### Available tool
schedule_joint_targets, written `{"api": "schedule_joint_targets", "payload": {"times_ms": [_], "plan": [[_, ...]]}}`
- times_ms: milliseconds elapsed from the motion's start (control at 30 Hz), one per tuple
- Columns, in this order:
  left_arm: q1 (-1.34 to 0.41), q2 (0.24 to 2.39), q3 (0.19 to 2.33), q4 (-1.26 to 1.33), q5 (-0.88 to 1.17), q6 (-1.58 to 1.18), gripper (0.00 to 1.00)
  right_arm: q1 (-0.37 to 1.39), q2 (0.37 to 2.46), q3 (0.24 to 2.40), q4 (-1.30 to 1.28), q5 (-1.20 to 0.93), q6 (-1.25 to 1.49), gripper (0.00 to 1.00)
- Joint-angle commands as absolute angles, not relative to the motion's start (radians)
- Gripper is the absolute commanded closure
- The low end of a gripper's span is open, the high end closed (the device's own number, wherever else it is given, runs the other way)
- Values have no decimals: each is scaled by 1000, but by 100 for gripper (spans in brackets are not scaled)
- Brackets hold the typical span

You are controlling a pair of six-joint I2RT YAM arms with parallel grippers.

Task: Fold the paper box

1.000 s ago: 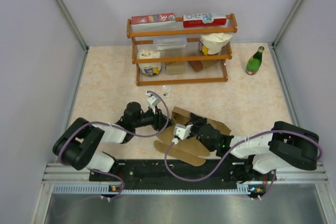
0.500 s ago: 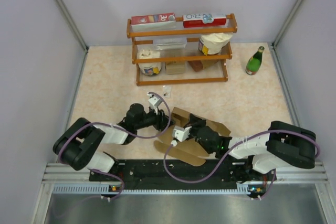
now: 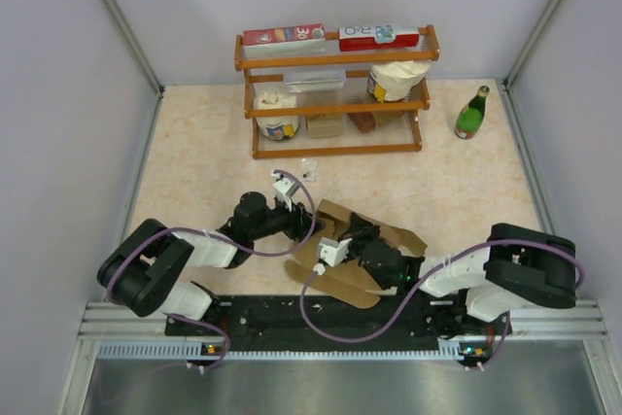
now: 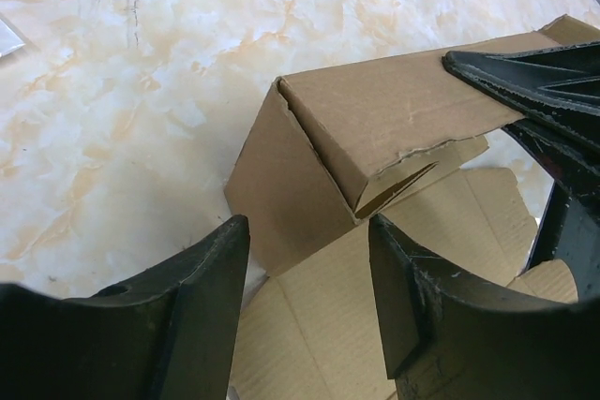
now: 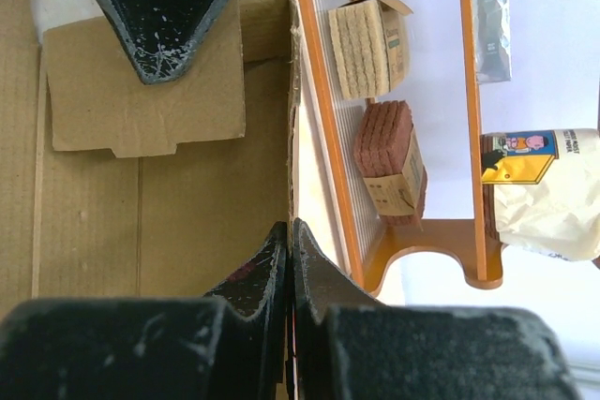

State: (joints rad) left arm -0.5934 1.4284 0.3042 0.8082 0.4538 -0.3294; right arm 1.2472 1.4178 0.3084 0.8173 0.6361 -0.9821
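Observation:
The paper box (image 3: 364,240) is plain brown cardboard, partly raised, with flat flaps spread toward the near edge. In the left wrist view one wall and top panel (image 4: 375,119) stand up, with flat cardboard below. My left gripper (image 3: 307,226) is open at the box's left corner; its jaws (image 4: 309,231) straddle the flat flap without touching. My right gripper (image 3: 348,233) is shut on the box's thin upright wall (image 5: 290,119), pinched edge-on between its fingertips (image 5: 291,231). The right fingers also show in the left wrist view (image 4: 534,72).
A wooden shelf rack (image 3: 335,94) with red-and-white cartons, a bag and small boxes stands at the back; it also shows in the right wrist view (image 5: 328,138). A green bottle (image 3: 472,113) stands at the back right. A small clear packet (image 3: 309,168) lies in front of the rack.
My left gripper has edged right toward the box corner. My right arm has shifted slightly left with the pinched wall.

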Motion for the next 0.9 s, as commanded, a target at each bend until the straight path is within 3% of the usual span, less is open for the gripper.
{"api": "schedule_joint_targets", "payload": {"times_ms": [0,333,867], "plan": [[-603,1416,291,873,436,-314,41,1281,1483,299,814,666,-995,100],[-609,1425,288,879,430,-314,41,1331,1646,285,1057,772,-1120,99],[-633,1451,316,851,373,-307,41,1370,1675,268,1124,795,-1117,72]]}}
